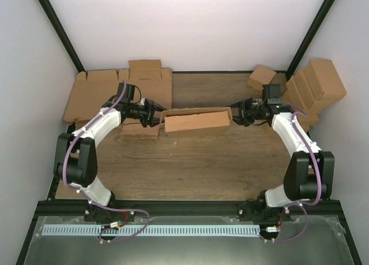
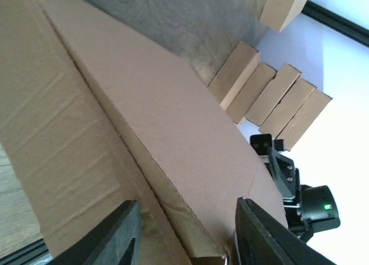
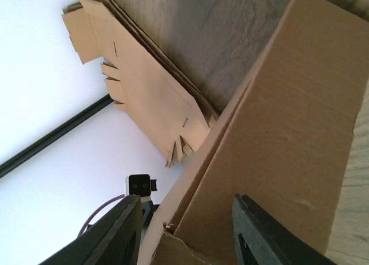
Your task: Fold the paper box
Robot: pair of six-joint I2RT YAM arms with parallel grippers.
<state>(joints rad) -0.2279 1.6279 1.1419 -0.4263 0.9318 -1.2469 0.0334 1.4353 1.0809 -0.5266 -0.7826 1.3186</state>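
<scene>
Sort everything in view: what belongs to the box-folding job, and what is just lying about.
Belongs to the job: paper box; left tool at one end of it; right tool at the other.

Just lying about: pile of flat blanks; cluster of ready-made boxes.

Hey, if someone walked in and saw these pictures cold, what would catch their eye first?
Most likely the paper box in the centre, a long half-folded brown shape stretched between the two arms. Its ends sit between the fingers of the left end effector and the right end effector. Next come the pile of flat cardboard blanks at the far left and the cluster of small closed boxes at the far right.
</scene>
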